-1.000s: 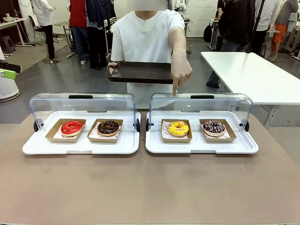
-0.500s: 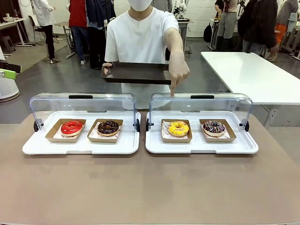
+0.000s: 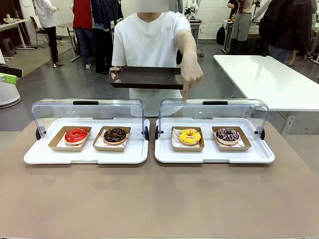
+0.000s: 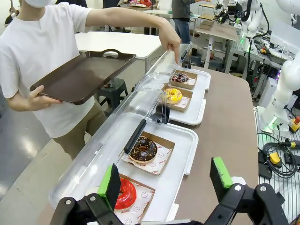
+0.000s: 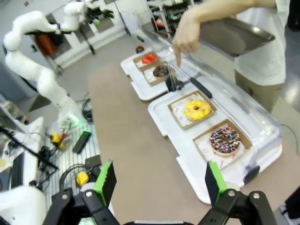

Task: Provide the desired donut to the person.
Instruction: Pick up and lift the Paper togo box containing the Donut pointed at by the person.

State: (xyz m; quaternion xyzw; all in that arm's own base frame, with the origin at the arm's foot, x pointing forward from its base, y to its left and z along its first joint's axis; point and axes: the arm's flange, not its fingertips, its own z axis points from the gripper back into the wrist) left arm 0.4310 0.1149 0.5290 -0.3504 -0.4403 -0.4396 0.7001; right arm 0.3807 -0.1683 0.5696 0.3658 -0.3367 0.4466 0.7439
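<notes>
Donut wanted looked to be the yellow one (image 3: 190,136). It sat in its card box in the right white tray (image 3: 214,155), left slot, beside the sprinkled donut (image 3: 227,134), clear lid (image 3: 213,109) rolled back behind it. The person (image 3: 149,40) stood across the table (image 3: 159,199), one hand (image 3: 191,74) pointing down, fingertip just above the lid over the yellow donut, the other hand holding a brown tray (image 3: 147,77) level at chest height. The red donut (image 3: 76,135) and chocolate donut (image 3: 115,135) lay in the left white tray (image 3: 84,157), untouched. Left jaws were spread wide and empty, held high off to the left of the left tray. Right jaws were spread wide and empty too, up over the table on the robot's side of the right tray. Progress, by my read: the choice was signalled and nothing else was done. Reach, grasp, carry to the brown tray and release were all left.
</notes>
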